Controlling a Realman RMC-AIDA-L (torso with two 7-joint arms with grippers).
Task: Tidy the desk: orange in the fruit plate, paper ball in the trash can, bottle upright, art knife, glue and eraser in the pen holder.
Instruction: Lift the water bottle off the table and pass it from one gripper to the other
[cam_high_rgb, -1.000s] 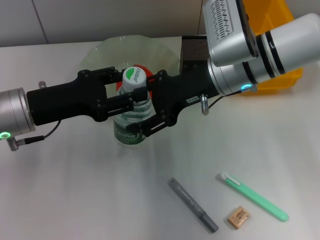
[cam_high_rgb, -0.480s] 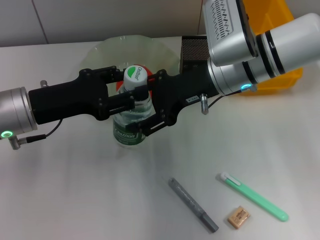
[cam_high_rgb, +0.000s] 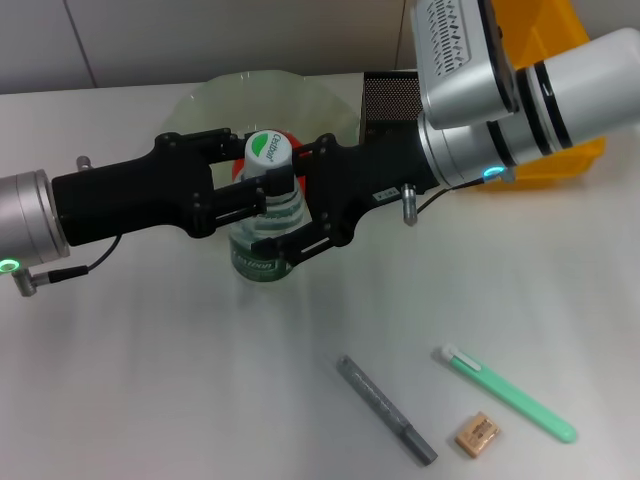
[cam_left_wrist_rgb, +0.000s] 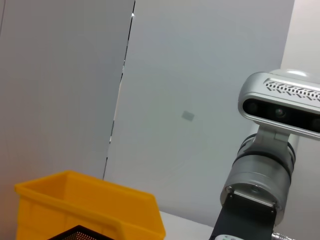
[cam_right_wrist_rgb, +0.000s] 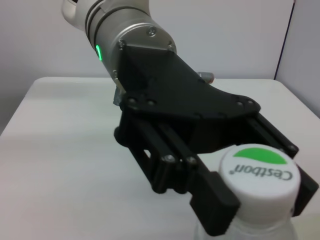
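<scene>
White desk (cam_high_rgb: 150, 380) under the head camera, pale wall panels behind. Nearest the robot, down at five o'clock, the tan eraser (cam_high_rgb: 476, 434) lies just beside the middle of a mint-green art knife (cam_high_rgb: 505, 393), and a grey pen-shaped stick (cam_high_rgb: 385, 409) slants at six o'clock, apart from both. All three lie loose on the desk, well clear of the arms.

Up to the centre now: the bottle (cam_high_rgb: 262, 235) stands upright, white-and-green cap on top. The left gripper (cam_high_rgb: 268, 185) reaches in from nine o'clock, and its fingers (cam_right_wrist_rgb: 212, 207) are pressed on the neck right under the cap, clear in the right wrist view. The right gripper (cam_high_rgb: 300, 215) reaches in from three o'clock, black fingers around the bottle's body; whether they actually squeeze it cannot be told.

Behind the bottle, a sliver of the orange (cam_high_rgb: 285, 137) peeks past the cap, sitting in the pale-green fruit plate (cam_high_rgb: 215, 95) at twelve o'clock. At one o'clock the black mesh pen holder (cam_high_rgb: 388, 97) is half hidden by the right arm, and the yellow trash can (cam_high_rgb: 545, 25) sits beyond it at two o'clock.
</scene>
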